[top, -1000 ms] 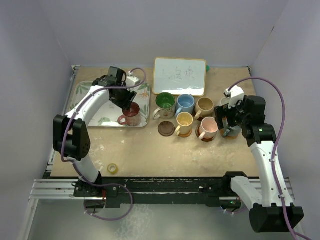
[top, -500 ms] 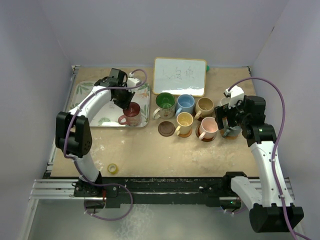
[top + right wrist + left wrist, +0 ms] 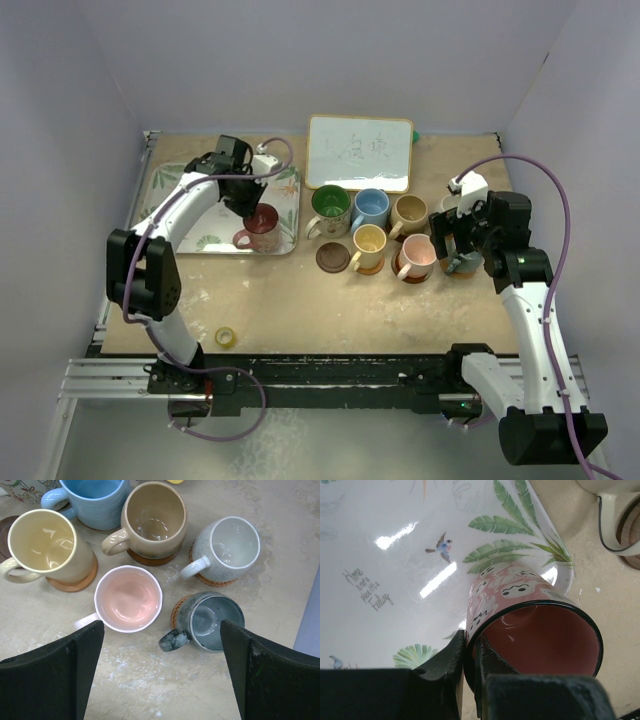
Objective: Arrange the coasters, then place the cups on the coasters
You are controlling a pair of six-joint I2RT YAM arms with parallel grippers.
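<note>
A red patterned cup (image 3: 520,592) stands on the leaf-patterned tray (image 3: 395,540). My left gripper (image 3: 469,647) is shut on its rim, one finger inside and one outside; from above it shows at the cup (image 3: 262,228). My right gripper (image 3: 161,645) hangs open above the table, near the pink cup (image 3: 129,598) and the grey cup (image 3: 215,621). The grey cup sits on a rattan coaster (image 3: 178,611). The yellow (image 3: 42,542), tan (image 3: 155,515), white (image 3: 230,545) and light blue (image 3: 97,497) cups also stand on coasters. A dark coaster (image 3: 332,258) lies bare below the green-lined cup (image 3: 330,205).
A whiteboard (image 3: 360,152) lies at the back behind the cups. A small yellow tape roll (image 3: 227,337) sits near the front left edge. Grey walls close in the table on three sides.
My left gripper has shut on the red cup's rim, and the cup has shifted slightly left on the tray. The right arm has not moved.
</note>
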